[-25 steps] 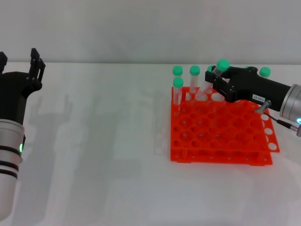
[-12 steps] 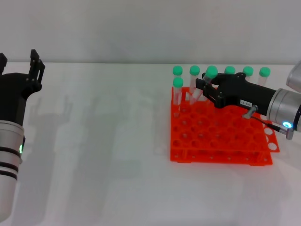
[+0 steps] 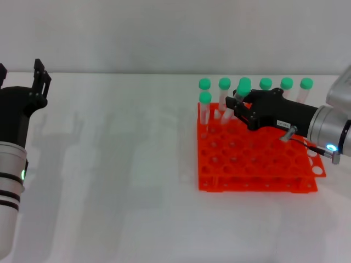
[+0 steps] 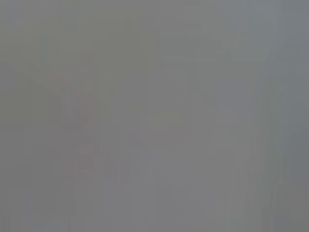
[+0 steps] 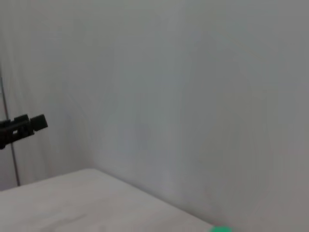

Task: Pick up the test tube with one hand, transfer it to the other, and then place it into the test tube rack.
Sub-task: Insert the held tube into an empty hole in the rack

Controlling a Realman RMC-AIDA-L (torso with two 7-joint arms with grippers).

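The right gripper [image 3: 237,103] reaches over the far rows of the test tube rack [image 3: 258,159], its fingers clenched on the test tube [image 3: 237,97], which tilts with its mint-green cap just above the fingertips and its lower end down at the rack's holes. Other capped tubes [image 3: 204,97] stand just beside and behind it. The left gripper [image 3: 22,74] hangs well apart at the far side of the table [image 3: 120,164], fingers spread and empty.

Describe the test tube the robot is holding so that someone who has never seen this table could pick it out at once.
Find the orange-red test tube rack on the right of the white table. Green-capped tubes stand upright along its far edge. The test tube meant is the only one leaning, gripped in the right gripper.
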